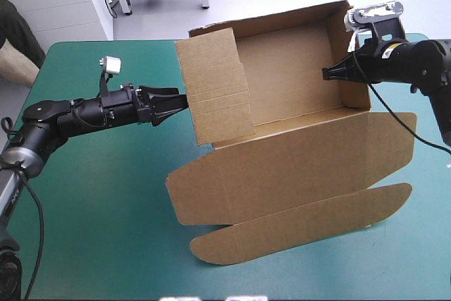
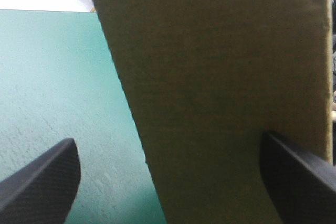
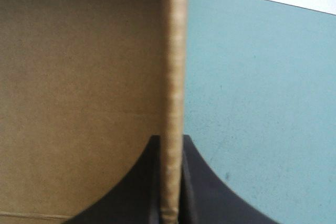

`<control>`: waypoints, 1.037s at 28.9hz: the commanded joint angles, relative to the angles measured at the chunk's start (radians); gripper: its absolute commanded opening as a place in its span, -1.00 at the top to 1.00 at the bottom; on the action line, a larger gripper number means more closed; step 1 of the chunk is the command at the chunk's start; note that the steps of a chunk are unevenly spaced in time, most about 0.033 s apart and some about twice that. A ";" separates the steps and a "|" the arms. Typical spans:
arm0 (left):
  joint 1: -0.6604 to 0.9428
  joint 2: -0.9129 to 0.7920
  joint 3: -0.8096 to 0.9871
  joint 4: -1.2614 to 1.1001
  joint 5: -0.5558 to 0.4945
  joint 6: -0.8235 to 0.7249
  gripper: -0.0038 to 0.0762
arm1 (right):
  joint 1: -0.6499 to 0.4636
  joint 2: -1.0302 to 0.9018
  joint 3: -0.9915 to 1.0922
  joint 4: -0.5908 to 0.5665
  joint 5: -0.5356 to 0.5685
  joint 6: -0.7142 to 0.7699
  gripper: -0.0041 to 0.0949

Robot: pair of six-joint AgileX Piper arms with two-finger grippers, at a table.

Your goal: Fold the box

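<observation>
Teal-green cover, box in right pincer

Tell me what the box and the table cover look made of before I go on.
The box: corrugated cardboard, matte brown; faint ribbing shows on its raised wall and the cut edge looks thick. The teal-green cover: matte, finely grained, probably a fabric or rubbery mat; which is unclear.

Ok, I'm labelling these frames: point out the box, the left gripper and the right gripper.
box (image 1: 289, 82), high view, bare inside panel.
left gripper (image 1: 177, 101), high view, between its fingertips.
right gripper (image 1: 330, 73), high view, fingertips at the box's wall.
</observation>
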 commanded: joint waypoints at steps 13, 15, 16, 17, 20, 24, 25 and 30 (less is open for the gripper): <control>-0.060 -0.037 -0.047 -0.157 0.114 0.004 -0.74 | 0.059 -0.032 -0.025 -0.064 -0.134 0.102 0.94; -0.071 -0.037 -0.047 -0.170 0.114 0.011 -0.74 | 0.079 -0.032 -0.025 -0.092 -0.134 0.115 0.94; -0.074 -0.037 -0.047 -0.170 0.114 0.019 -0.74 | 0.087 -0.032 -0.025 -0.101 -0.134 0.119 0.94; -0.074 -0.037 -0.053 -0.166 0.114 0.019 -0.74 | 0.094 -0.032 -0.025 -0.115 -0.134 0.124 0.94; -0.074 -0.037 -0.058 -0.178 0.114 0.017 -0.74 | 0.118 -0.032 -0.025 -0.160 -0.137 0.149 0.94; -0.084 -0.037 -0.075 -0.180 0.114 0.011 -0.74 | 0.119 -0.032 -0.025 -0.160 -0.139 0.161 0.94; -0.088 -0.037 -0.086 -0.168 0.114 -0.001 -0.74 | 0.119 -0.032 -0.025 -0.167 -0.139 0.168 0.93; -0.140 -0.037 -0.174 -0.078 0.002 -0.079 -0.74 | 0.128 -0.032 -0.025 -0.177 -0.156 0.189 0.93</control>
